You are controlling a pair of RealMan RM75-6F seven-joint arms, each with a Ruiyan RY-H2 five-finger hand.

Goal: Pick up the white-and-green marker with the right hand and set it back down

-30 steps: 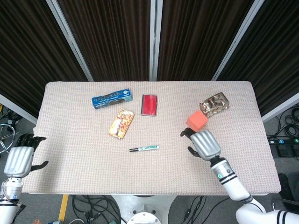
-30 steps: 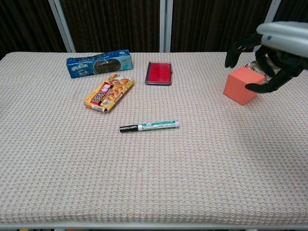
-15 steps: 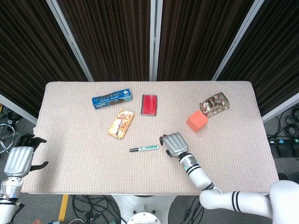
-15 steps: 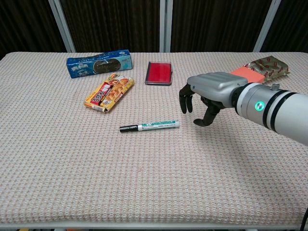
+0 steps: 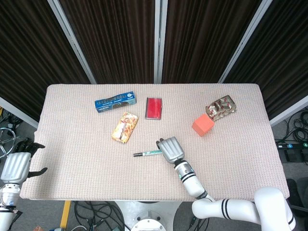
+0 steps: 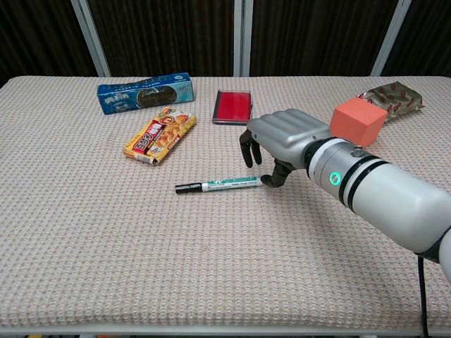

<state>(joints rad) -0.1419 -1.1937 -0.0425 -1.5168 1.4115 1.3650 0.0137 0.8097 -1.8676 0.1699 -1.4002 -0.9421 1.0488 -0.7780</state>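
At the far left, off the edge of the worktop, the left hand is seen low beside the robot, with fingers loosely apart and nothing held. Further in, a blue biscuit box lies toward the back, and an orange snack packet lies just in front of it, apart from it. The white-and-green marker rests flat on the worktop near the middle, its black cap pointing left and its white end pointing right. A red case lies behind it, well apart.

The right hand is positioned just over the marker's right end, palm down, with its fingers curled downward but not closed on anything; the marker is not yet gripped. One fingertip appears to be touching or nearly touching the white end, though contact cannot be confirmed. To the right, an orange cube and a crinkled foil packet stand near the back edge, clear of the hand.

Several risks can be judged from this. Because the hand is placed at the very end of the marker and not over its middle, the barrel could be nudged and rolled or spun leftward before the fingers close. A grip taken so far from the middle could let the capped end droop and slip out during the lift. The thin barrel on the textured cloth could also be missed if the fingers are closed too high.
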